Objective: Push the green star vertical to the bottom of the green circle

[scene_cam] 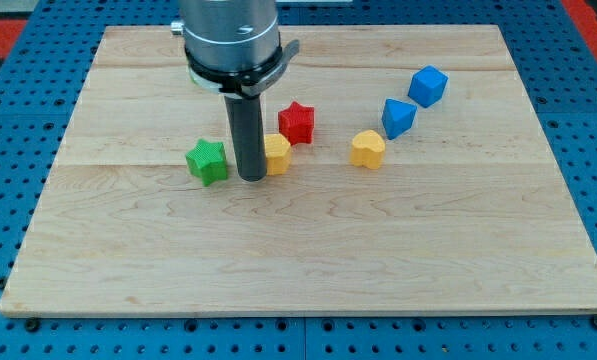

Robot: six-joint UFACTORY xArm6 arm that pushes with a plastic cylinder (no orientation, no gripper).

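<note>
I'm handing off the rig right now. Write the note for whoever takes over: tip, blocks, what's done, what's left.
My tip is down on the board, between the green star on the view's left and a yellow block on the view's right, close to both.
The green circle is only partly visible; the arm hides the rest.
Done: cannot confirm the star's placement.
Left: push the star directly below the circle.

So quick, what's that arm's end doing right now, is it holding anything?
No jaws: it ends in a rod and holds nothing.
My tip rests on the board between the green star and a yellow block.
</note>
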